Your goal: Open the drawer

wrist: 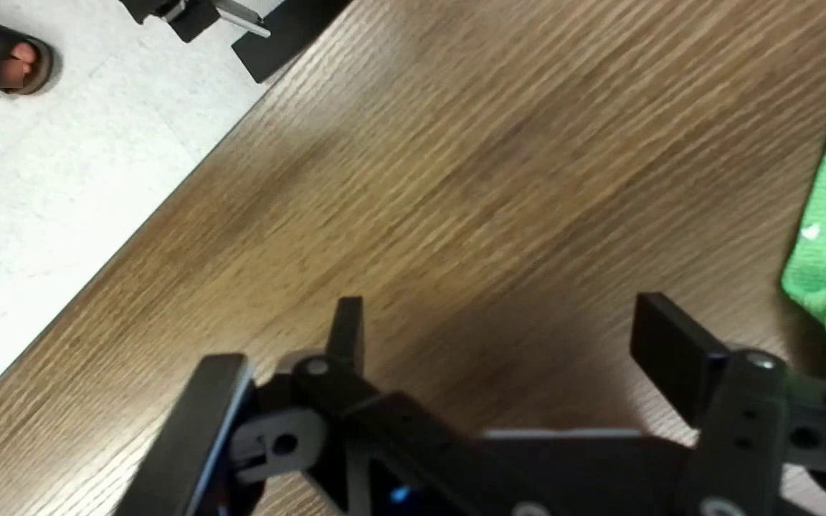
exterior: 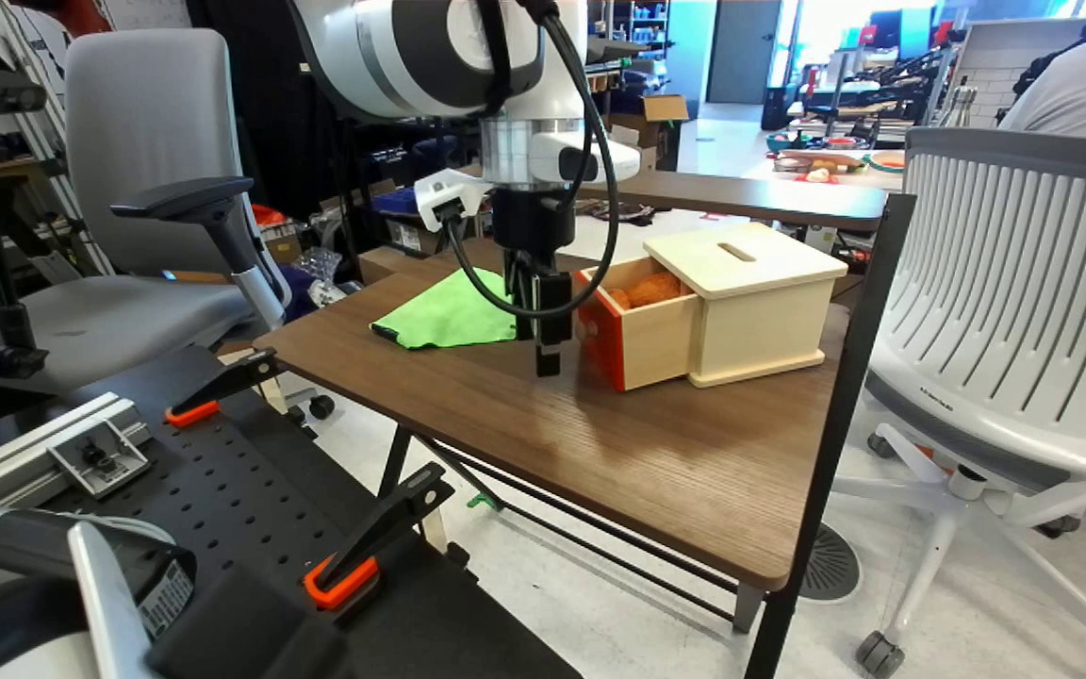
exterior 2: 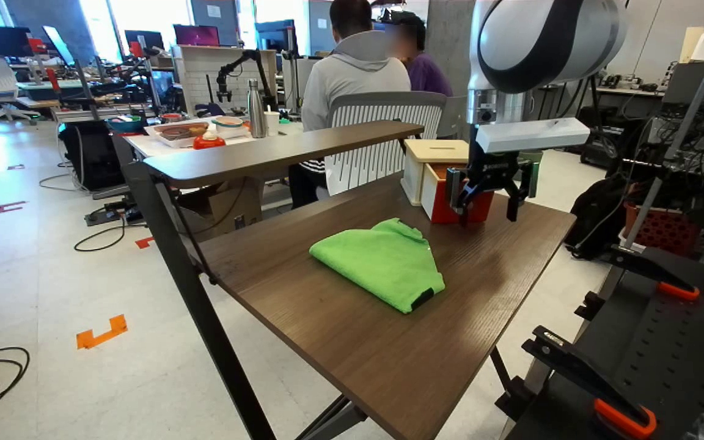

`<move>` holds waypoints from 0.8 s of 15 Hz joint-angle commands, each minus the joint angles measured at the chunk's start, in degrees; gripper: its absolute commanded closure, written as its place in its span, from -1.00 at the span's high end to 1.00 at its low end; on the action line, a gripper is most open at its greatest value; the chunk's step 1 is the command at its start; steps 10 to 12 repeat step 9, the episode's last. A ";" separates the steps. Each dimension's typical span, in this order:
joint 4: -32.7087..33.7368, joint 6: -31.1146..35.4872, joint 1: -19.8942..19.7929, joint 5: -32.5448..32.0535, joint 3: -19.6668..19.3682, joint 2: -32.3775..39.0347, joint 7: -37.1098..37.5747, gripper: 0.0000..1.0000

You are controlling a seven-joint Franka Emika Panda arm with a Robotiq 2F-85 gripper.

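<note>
Left to right in an exterior view, we have the green cloth (exterior: 449, 311), then the Robotiq gripper (wrist: 500, 322), spread wide in the wrist view and holding nothing, near the round knob (exterior: 586, 329) of the red-fronted drawer (exterior: 611, 344). The drawer sits partway out of its pale wooden box (exterior: 769, 321), with unidentified orange contents (exterior: 654, 289). We judge the drawer barely moved so far; the next move calls for backing clear without nudging the drawer inward, or gripping the knob for more travel.
</note>
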 commanded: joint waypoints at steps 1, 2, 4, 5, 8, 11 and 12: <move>-2.13 -4.01 -0.88 0.71 0.83 -5.02 -2.46 1.00; -3.15 -5.77 -1.03 0.68 1.26 -7.06 -3.57 1.00; -6.45 -5.56 -0.36 -0.76 1.25 -11.90 -4.82 1.00; -8.19 -4.63 -0.63 -1.24 1.62 -14.65 -6.63 1.00; -5.87 -4.22 -1.18 -1.68 2.20 -13.02 -7.10 1.00; -7.31 -4.22 -1.47 -1.88 2.56 -15.86 -8.33 1.00; -7.31 -4.22 -1.47 -1.88 2.56 -15.86 -8.33 1.00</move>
